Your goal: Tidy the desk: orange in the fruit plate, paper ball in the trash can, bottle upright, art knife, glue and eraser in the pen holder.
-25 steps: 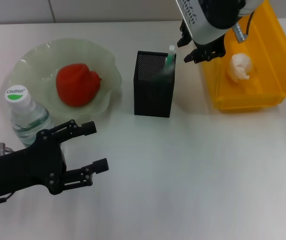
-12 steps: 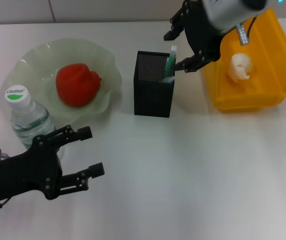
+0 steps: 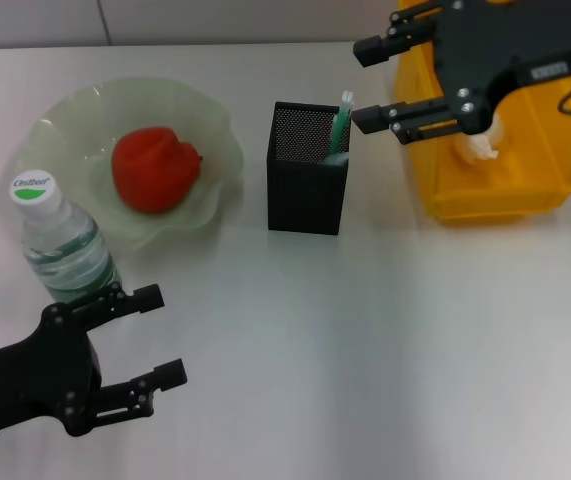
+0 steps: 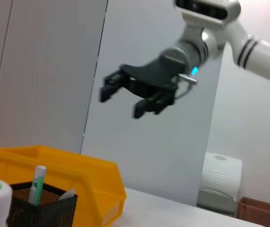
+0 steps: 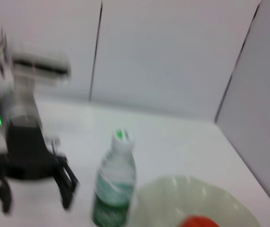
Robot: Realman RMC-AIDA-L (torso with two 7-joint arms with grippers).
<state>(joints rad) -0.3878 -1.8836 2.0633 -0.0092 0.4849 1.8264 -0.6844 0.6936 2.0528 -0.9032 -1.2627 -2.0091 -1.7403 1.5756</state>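
The orange (image 3: 155,168) lies in the pale green fruit plate (image 3: 205,120). The water bottle (image 3: 58,240) stands upright beside the plate and shows in the right wrist view (image 5: 115,182). The black mesh pen holder (image 3: 308,183) holds a green-capped item (image 3: 340,121). The white paper ball (image 3: 480,140) lies in the yellow bin (image 3: 525,190). My left gripper (image 3: 157,335) is open and empty near the table's front left, just in front of the bottle. My right gripper (image 3: 365,83) is partly open and empty above the pen holder's right side; it also shows in the left wrist view (image 4: 123,100).
The yellow bin serves as trash can at the back right and shows in the left wrist view (image 4: 92,182). The pen holder stands between plate and bin.
My right gripper has swung up and rightward away from the pen holder, now tilted and partly open. My left gripper has drawn back toward the front left, away from the bottle.
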